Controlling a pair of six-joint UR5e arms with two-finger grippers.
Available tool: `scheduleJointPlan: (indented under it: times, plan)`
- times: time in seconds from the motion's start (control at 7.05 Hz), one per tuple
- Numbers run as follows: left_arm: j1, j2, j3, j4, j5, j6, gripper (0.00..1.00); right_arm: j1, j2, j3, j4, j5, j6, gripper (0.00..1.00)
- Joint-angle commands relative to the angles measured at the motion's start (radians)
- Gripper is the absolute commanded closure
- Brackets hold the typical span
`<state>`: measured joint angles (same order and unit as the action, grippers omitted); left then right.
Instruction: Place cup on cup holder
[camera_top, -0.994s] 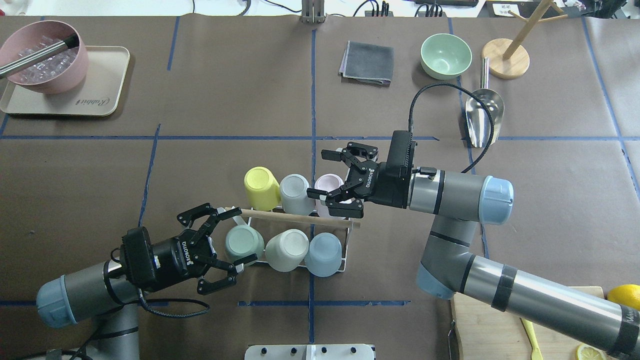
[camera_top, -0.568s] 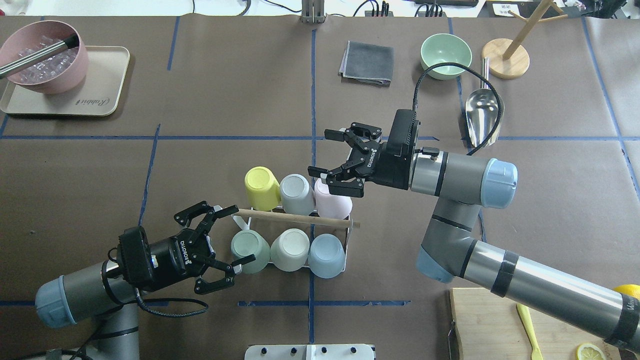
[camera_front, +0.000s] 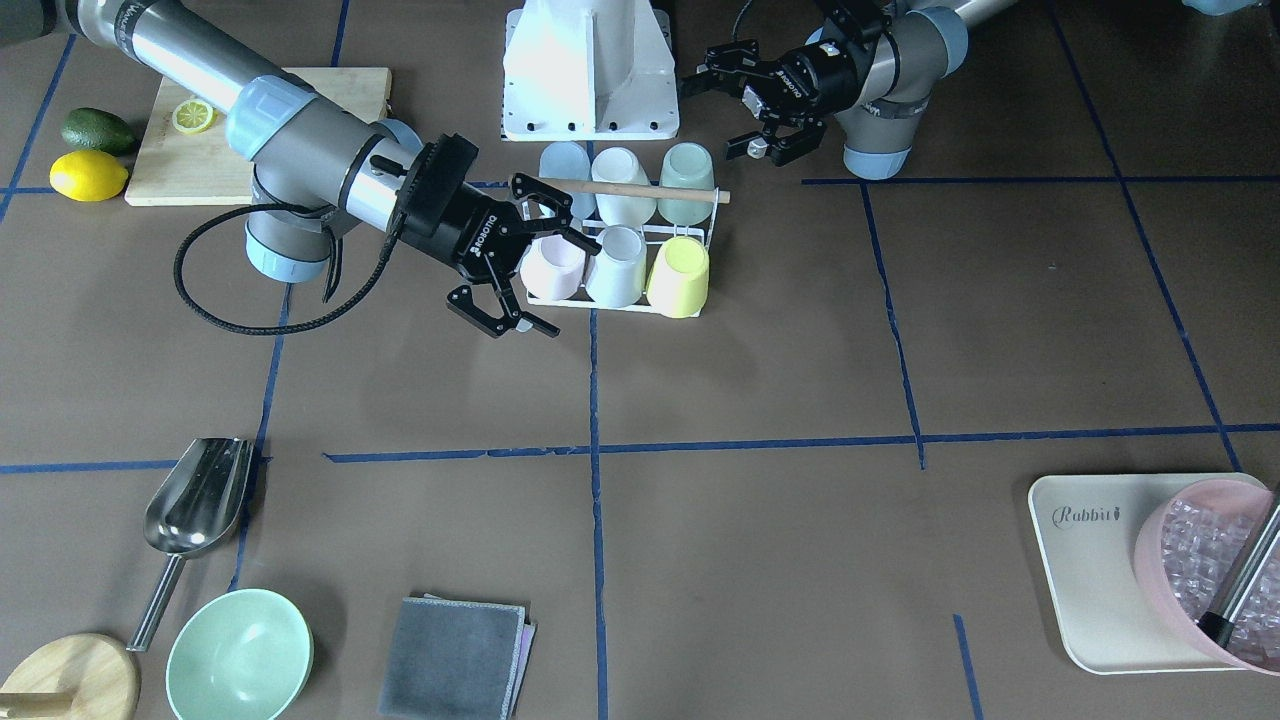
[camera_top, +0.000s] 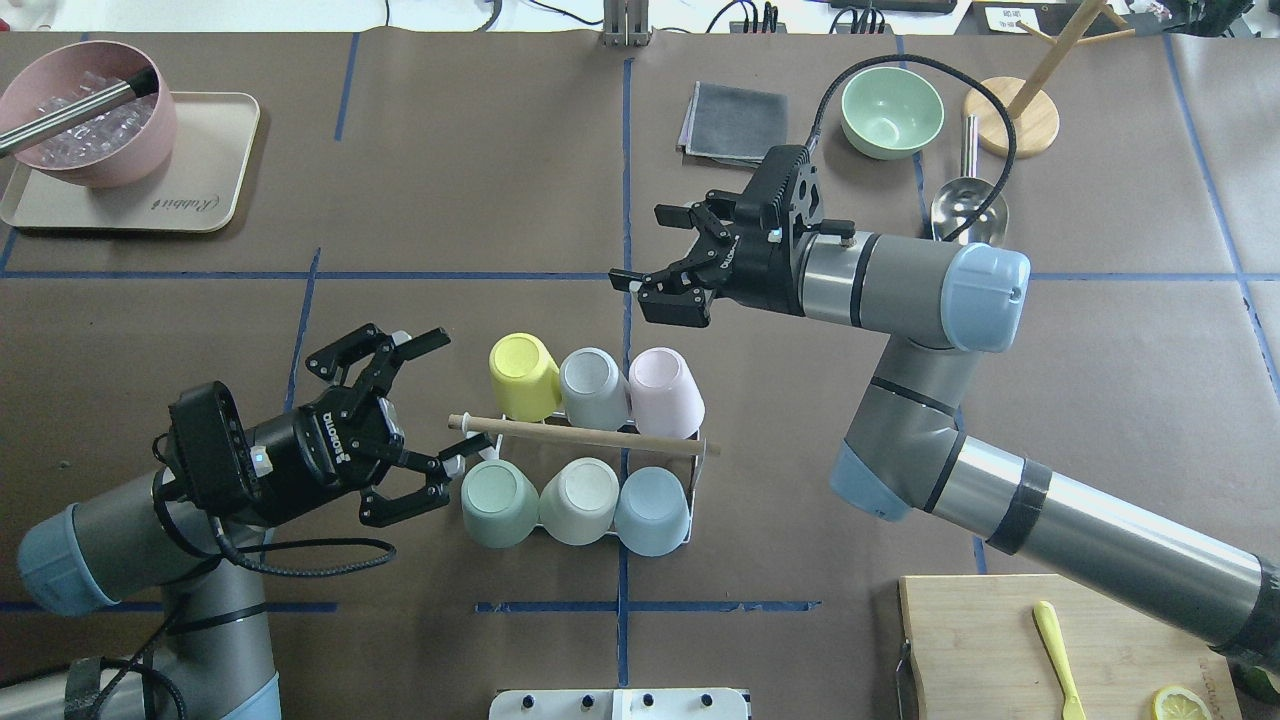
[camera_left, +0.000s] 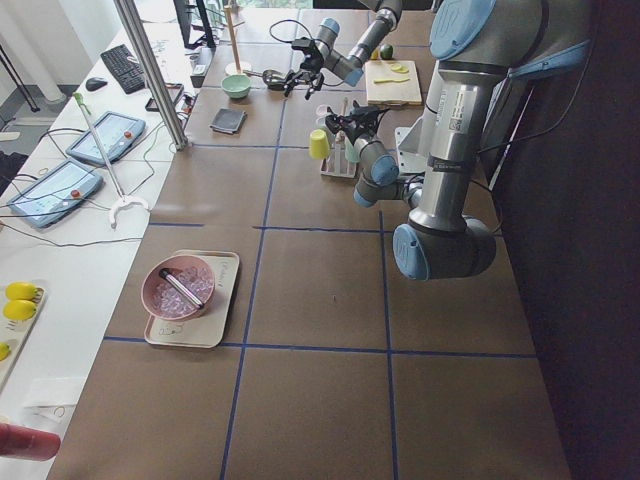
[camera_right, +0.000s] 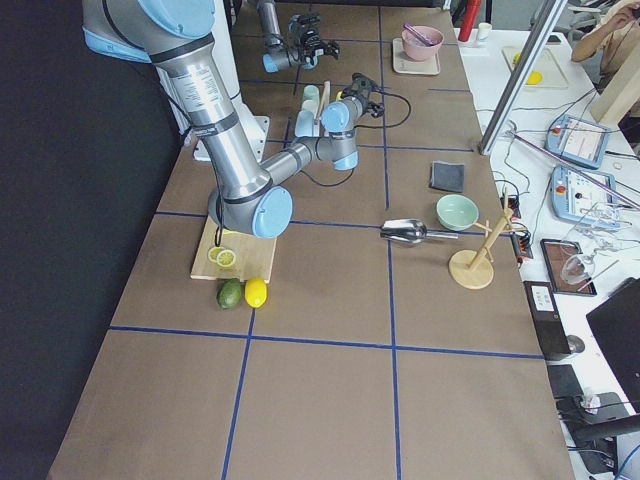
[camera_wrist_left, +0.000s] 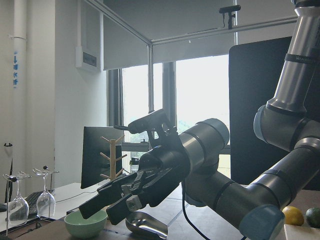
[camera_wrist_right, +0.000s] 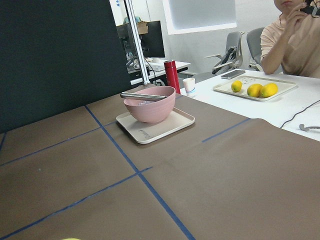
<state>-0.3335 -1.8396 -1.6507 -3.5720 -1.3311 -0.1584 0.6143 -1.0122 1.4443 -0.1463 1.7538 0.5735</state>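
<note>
At mid-worktop (camera_top: 450, 200), the cup holder (camera_top: 580, 437) stands with six upturned cups on its prongs, the pink cup (camera_top: 665, 392) ending one row. The right pincer (camera_top: 640, 248) gapes wide and empty near that cup. The left pincer (camera_top: 450, 400) gapes wide and empty by the holder's other end.

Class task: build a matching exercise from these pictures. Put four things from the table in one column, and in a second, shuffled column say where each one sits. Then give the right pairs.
Column one
1. yellow cup
2. pink bowl
3. lemon slice
4. gray cloth

Column two
A. on the wooden cutting board
B. lying flat beside the green bowl
C. upside down on the cup holder
D. on the beige tray

Pairs: 1-C, 2-D, 3-A, 4-B
</note>
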Motion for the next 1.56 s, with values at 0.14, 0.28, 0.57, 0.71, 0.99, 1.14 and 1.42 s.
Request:
scheduleJointPlan:
  times: [0.14, 0.28, 0.57, 0.71, 0.99, 1.14, 1.42]
  plan:
    - [-0.226, 0.000, -0.035, 0.326, -0.073, -0.161, 0.00, 0.070, 0.001, 0.071, -0.299, 0.061, -0.001, 0.00]
    - [-0.292, 0.000, -0.035, 0.445, -0.150, -0.235, 0.00, 0.093, 0.000, 0.097, -0.420, 0.081, -0.003, 0.00]
    - [-0.350, 0.002, -0.055, 0.678, -0.285, -0.259, 0.00, 0.119, -0.002, 0.134, -0.685, 0.107, -0.010, 0.00]
    - [-0.410, 0.002, -0.075, 0.843, -0.400, -0.257, 0.00, 0.134, -0.002, 0.136, -0.775, 0.131, -0.014, 0.00]
    - [-0.499, 0.002, -0.096, 1.118, -0.581, -0.247, 0.00, 0.160, -0.002, 0.145, -0.982, 0.180, -0.017, 0.00]
    - [-0.503, 0.006, -0.122, 1.228, -0.594, -0.245, 0.00, 0.173, -0.005, 0.145, -1.057, 0.220, -0.032, 0.00]
    - [-0.506, 0.039, -0.216, 1.529, -0.629, -0.243, 0.00, 0.215, -0.005, 0.149, -1.220, 0.284, -0.161, 0.00]
